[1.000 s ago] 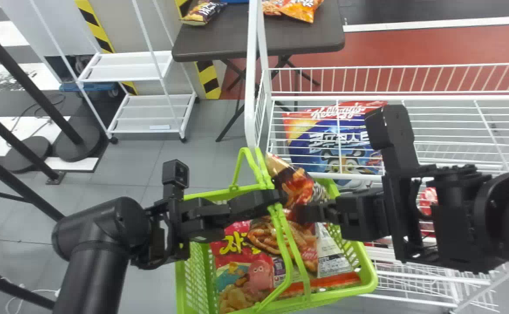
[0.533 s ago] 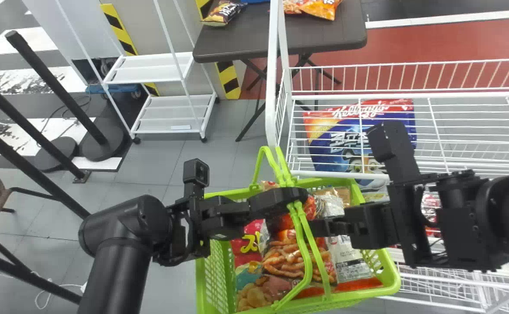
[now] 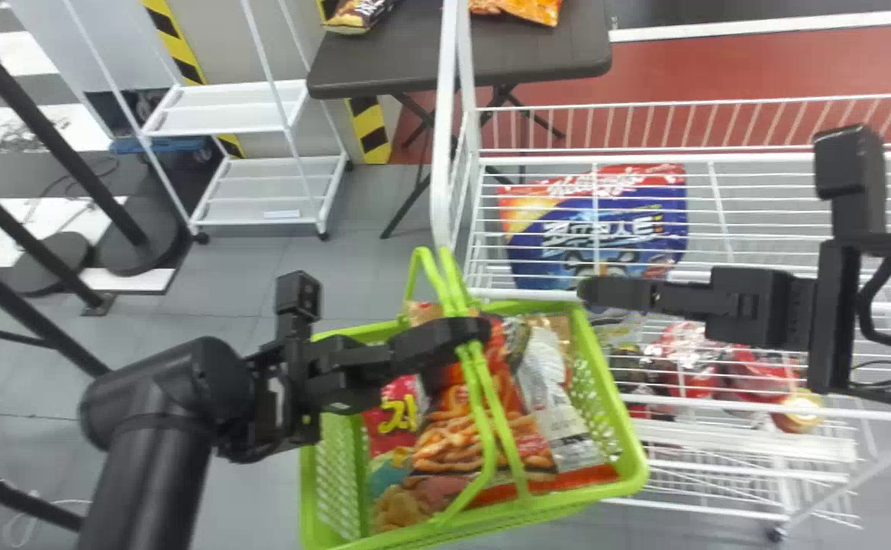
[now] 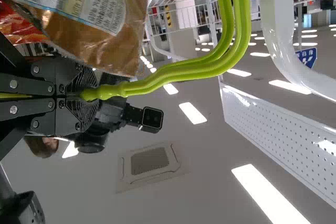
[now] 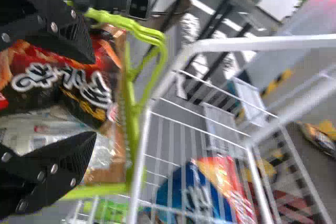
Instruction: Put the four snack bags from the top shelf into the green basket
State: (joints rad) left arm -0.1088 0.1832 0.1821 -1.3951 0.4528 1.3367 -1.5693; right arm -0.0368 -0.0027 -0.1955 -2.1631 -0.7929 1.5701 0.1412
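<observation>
My left gripper (image 3: 469, 330) holds the handles of the green basket (image 3: 628, 428). In the left wrist view, the same gripper (image 4: 88, 94) is closed around the green handles (image 4: 184, 67), with a brown-edged snack bag (image 4: 118, 40) beside them. Several snack bags lie inside the basket, among them an orange one (image 3: 453, 435) and a silver one (image 3: 560, 416). My right gripper (image 3: 589, 292) is over the basket's right back corner, near the rack's edge. From the right wrist, that gripper (image 5: 94, 99) is open, and a dark-and-red bag (image 5: 81, 85) lies in the basket beyond its parted fingers.
A white wire rack (image 3: 644, 294) stands right against the basket's back and right side. Through its wires show a blue-and-red cereal bag (image 3: 594, 218) and red packages (image 3: 689, 367) lower down. Behind are a dark table (image 3: 445, 65) and a white cart (image 3: 262, 183).
The dark-and-red bag stood up between the grippers a second ago and now rests lower in the basket. My right gripper has let it go and moved off to the right and back.
</observation>
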